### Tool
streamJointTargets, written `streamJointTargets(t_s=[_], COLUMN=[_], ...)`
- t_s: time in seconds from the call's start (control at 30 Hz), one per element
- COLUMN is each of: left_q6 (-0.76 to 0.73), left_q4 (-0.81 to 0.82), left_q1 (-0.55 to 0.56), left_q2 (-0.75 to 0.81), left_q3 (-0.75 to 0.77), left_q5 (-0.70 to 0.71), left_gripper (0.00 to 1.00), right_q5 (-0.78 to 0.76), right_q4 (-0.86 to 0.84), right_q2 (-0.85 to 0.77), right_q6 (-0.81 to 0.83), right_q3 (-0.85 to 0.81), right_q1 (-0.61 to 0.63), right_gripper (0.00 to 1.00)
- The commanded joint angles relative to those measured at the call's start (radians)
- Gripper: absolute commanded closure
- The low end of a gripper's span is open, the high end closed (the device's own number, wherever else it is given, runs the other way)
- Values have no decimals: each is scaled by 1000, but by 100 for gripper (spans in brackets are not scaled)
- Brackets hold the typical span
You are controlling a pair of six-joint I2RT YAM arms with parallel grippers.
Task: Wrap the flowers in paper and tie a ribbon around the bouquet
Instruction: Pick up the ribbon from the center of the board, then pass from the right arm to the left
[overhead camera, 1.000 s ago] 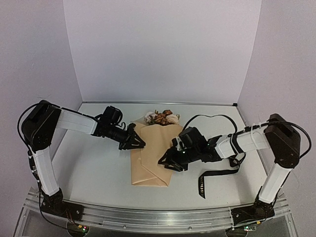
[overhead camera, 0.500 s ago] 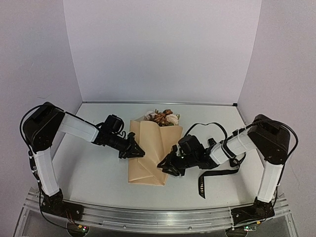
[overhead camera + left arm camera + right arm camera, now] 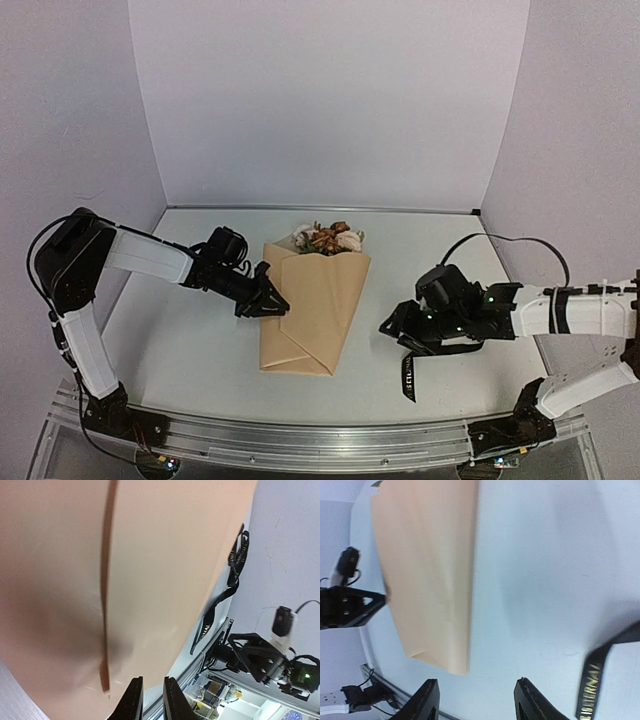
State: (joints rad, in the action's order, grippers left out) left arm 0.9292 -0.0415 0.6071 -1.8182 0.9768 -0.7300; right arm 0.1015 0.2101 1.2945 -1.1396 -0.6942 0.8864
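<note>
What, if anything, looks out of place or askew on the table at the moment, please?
Nothing is damaged or spilled. The ribbon lies loose on the table, right of the bouquet and not tied around it; its paper overlaps unevenly at the near end.

A robot lab booth: plain white walls (image 3: pixel 330 100), table (image 3: pixel 190 345), aluminium mounting rail (image 3: pixel 300 433).
</note>
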Motion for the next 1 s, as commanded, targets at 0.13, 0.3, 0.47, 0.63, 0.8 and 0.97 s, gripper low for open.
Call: streamJointTargets(t_s=[0.13, 0.3, 0.47, 0.63, 0.8, 0.97], left_q6=[-64, -76, -89, -105, -128, -130], left_q4=[0, -10, -18, 8, 60, 161], left_q1=[8, 15, 31, 61, 122, 176], left_q2=[95, 109, 131, 182, 240, 300], left_q3=[64, 76, 75, 26, -39, -144], left_q5=[-4, -3, 0, 7, 10, 0], left_gripper=[82, 81, 80, 78, 69, 60], right_q5=[-151, -171, -134, -123, -138, -35], right_q4=[174, 132, 85, 103, 105, -124], right_q2=[-6, 86, 199, 182, 189, 271], right_q6=[-56, -33, -8, -18, -68, -176], right_q3=[110, 104, 39, -61, -207, -265], right_q1=[18, 19, 27, 98, 194, 212], right_gripper=[42, 41, 60, 99, 100, 100])
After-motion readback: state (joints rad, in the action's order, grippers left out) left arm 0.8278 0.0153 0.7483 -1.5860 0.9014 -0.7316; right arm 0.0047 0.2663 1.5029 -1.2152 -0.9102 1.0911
